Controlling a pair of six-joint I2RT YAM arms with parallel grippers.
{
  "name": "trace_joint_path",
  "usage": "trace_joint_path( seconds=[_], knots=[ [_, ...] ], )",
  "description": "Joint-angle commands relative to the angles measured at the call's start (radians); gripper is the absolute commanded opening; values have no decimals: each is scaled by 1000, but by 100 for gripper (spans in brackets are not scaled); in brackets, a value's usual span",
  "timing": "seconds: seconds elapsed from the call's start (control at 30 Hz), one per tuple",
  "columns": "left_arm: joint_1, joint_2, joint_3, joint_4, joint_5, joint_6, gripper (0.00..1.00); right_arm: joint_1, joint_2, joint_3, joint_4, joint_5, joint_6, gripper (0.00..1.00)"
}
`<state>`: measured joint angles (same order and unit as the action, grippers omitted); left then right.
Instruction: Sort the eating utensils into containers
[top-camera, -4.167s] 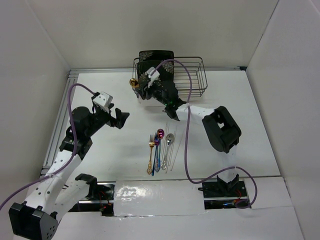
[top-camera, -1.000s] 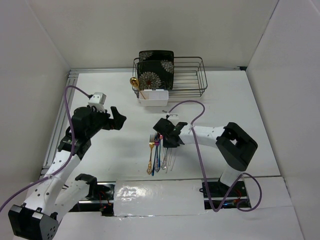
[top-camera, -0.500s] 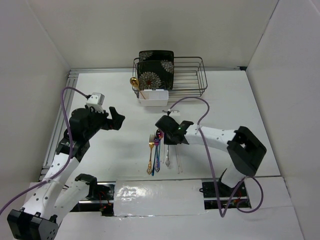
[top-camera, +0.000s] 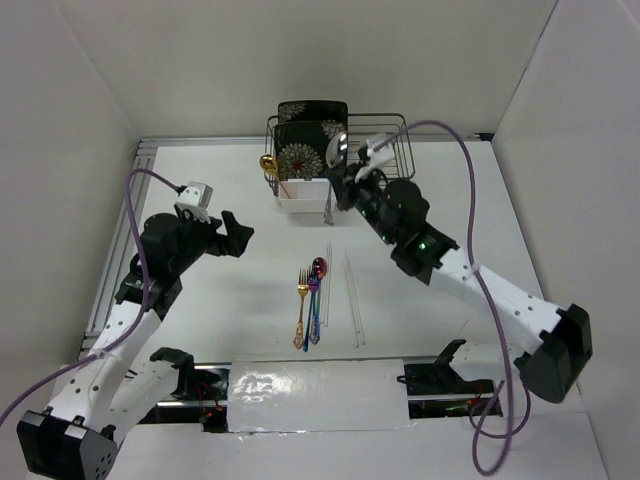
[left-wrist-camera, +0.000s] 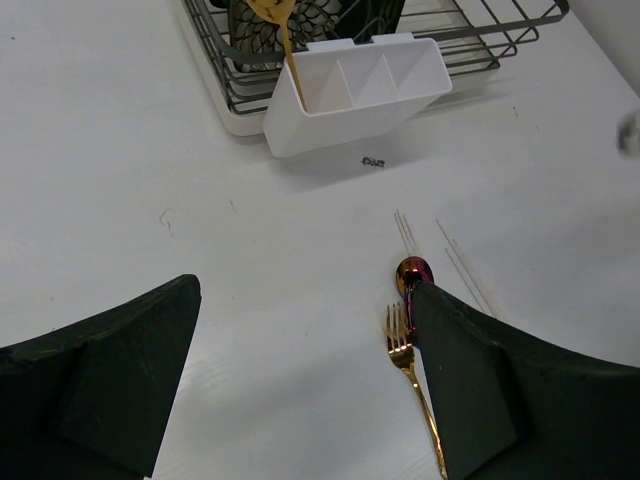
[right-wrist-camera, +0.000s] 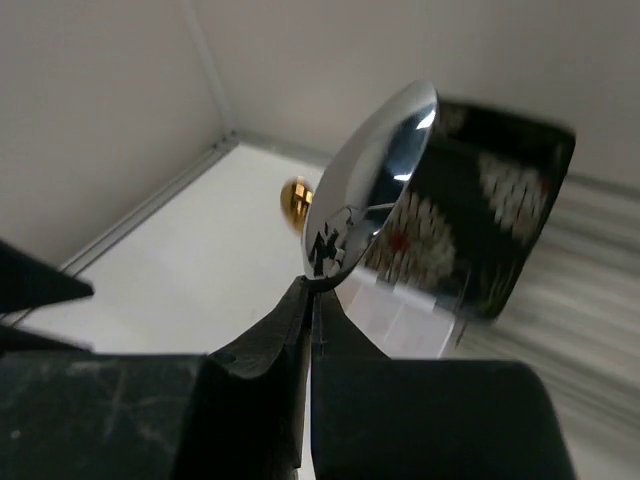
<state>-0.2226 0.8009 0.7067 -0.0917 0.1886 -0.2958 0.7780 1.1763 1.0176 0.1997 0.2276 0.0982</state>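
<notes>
Bright, even white light from overhead, shadows faint and soft. From above, glare streaks the glossy strip (top-camera: 320, 385) at 6 o'clock. The right wrist view holds the spoon (right-wrist-camera: 372, 185) sharp, highlight at 1 o'clock; the plate (right-wrist-camera: 500, 215) behind blurs.

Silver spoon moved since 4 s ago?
Yes. The silver spoon left the utensil pile; the right tool holds it far back, by the white caddy.

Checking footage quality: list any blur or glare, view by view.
Right wrist: the silver spoon in the right tool is sharp, the plate and gold spoon behind it blurred. Top external: glare on the glossy near strip. Left wrist: sharp, evenly lit.
</notes>
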Motion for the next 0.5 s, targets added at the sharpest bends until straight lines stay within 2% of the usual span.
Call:
trace_joint_path(
  seconds=[0.0,0.13,0.27,0.47],
  knots=[
    [9,29,-3,86,74,23,100,-126,164,151,317,-248,-258,0],
    [8,57,14,115,83,17,100,-227,397,318,462,-538,-249,0],
    [15,55,2,136,55,17,100,-240,595,439,550,-706,-296,0],
    [19,49,-18,142,3,41,100,-235,749,569,437,-833,-337,0]
  ],
)
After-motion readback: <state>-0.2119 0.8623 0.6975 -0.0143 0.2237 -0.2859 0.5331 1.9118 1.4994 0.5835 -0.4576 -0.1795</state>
